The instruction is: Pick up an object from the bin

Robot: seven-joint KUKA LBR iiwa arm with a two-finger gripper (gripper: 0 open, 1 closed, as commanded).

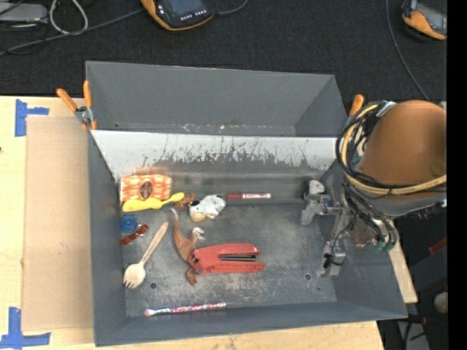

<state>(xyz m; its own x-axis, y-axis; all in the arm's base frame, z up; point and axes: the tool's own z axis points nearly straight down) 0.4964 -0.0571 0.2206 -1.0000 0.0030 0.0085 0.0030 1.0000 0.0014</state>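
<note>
Camera view: hand [332, 257] hangs near the bin's [219, 104] right edge, well apart from the red stapler [226, 258]; open or closed, I cannot tell.

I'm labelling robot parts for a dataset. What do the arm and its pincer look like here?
A rounded orange-brown cover caps it, ringed by looped black and yellow cables. Beneath that, the pincer is a small grey metal assembly with dark fittings and thin wires running along it.
</note>
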